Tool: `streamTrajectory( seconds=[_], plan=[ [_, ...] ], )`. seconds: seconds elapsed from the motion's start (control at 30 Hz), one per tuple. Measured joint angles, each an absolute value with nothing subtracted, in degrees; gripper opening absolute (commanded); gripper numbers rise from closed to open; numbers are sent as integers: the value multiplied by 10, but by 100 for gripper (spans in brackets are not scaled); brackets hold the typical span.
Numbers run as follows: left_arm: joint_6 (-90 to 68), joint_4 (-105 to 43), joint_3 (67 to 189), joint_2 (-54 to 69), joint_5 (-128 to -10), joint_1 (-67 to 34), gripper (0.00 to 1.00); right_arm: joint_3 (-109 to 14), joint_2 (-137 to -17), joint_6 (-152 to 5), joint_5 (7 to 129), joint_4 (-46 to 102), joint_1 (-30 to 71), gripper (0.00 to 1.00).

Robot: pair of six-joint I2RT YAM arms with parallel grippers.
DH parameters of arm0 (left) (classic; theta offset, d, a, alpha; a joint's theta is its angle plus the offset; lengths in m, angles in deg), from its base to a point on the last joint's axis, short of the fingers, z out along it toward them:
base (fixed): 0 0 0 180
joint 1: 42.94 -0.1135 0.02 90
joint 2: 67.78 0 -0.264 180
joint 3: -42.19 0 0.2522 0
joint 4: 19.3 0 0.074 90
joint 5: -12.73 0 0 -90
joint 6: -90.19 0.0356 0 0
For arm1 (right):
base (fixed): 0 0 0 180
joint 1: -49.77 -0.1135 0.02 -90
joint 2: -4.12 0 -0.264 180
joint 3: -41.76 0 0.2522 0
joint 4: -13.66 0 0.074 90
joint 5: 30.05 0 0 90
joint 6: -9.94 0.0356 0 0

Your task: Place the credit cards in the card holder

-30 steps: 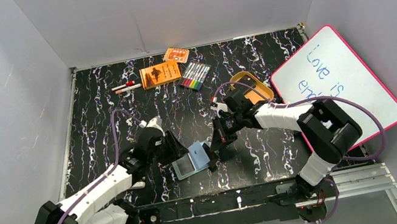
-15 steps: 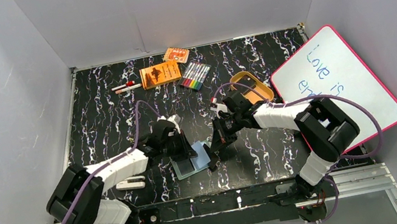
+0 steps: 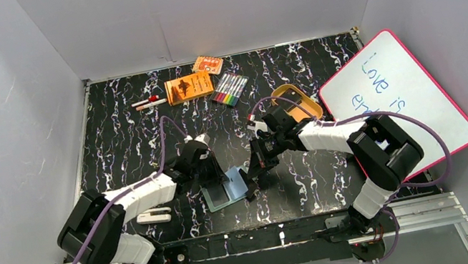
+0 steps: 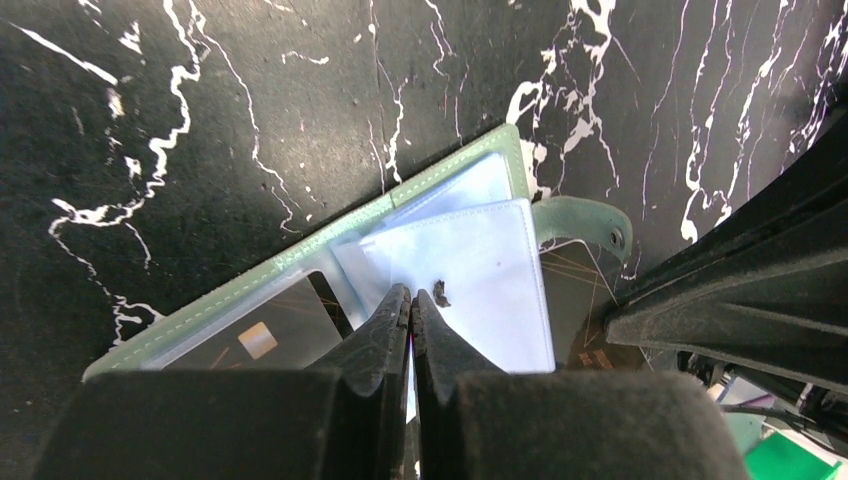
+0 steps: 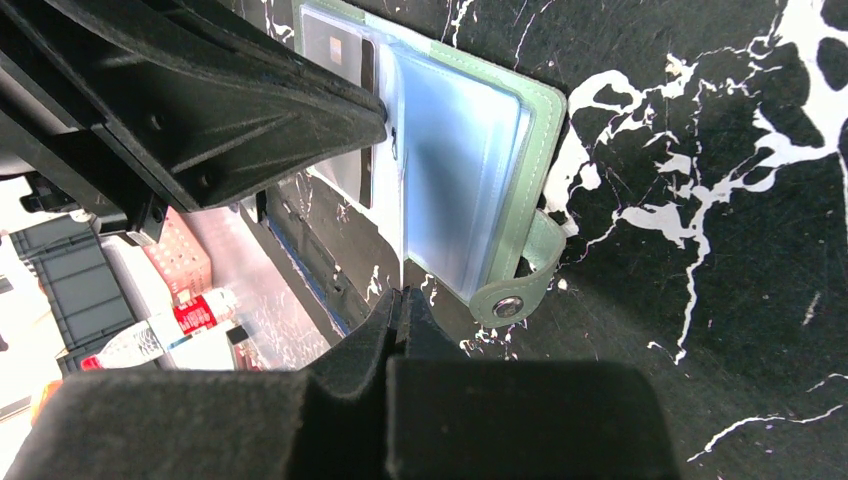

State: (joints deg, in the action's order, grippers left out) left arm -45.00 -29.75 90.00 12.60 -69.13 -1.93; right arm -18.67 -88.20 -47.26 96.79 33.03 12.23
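The sage-green card holder [image 3: 225,192] lies open near the table's front edge, its pale blue sleeves [image 4: 480,270] fanned up. A dark credit card [image 4: 255,335] with a gold chip sits in its left sleeve. My left gripper [image 3: 214,173] is shut, its tips [image 4: 412,296] pressed on the sleeves at the fold. My right gripper [image 3: 254,173] is shut at the holder's right edge [image 5: 400,296], next to the snap tab [image 5: 508,305]. It holds a second dark credit card [image 4: 580,315] that slants under the outer sleeve; this card is seen edge-on in the right wrist view.
Two orange boxes [image 3: 188,87] [image 3: 207,65], a marker set [image 3: 230,88] and pens [image 3: 150,102] lie at the back. A tan oval tray [image 3: 298,100] and a pink-rimmed whiteboard [image 3: 393,100] are on the right. A white object [image 3: 154,216] lies under the left arm.
My left arm has swung right and its shut gripper has come onto the holder's sleeves. The right gripper and its card have stayed in place.
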Motion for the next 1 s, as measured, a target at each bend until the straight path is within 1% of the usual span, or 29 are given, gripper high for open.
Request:
streamTrajectory(
  seconds=[0.3,0.53,0.67,0.87,1.0],
  plan=[
    [-450,-301,924,128,-715,-19,0,-187,-882,-473,968,330,122,0],
    [-433,-303,926,119,-647,-19,0,-187,-882,-473,968,331,122,0],
    [-433,-305,905,103,-611,-19,0,-187,-882,-473,968,330,122,0],
    [-431,-307,898,106,-596,-19,0,-187,-882,-473,968,330,122,0],
    [-427,-306,903,133,-599,-19,0,-187,-882,-473,968,330,122,0]
  ],
)
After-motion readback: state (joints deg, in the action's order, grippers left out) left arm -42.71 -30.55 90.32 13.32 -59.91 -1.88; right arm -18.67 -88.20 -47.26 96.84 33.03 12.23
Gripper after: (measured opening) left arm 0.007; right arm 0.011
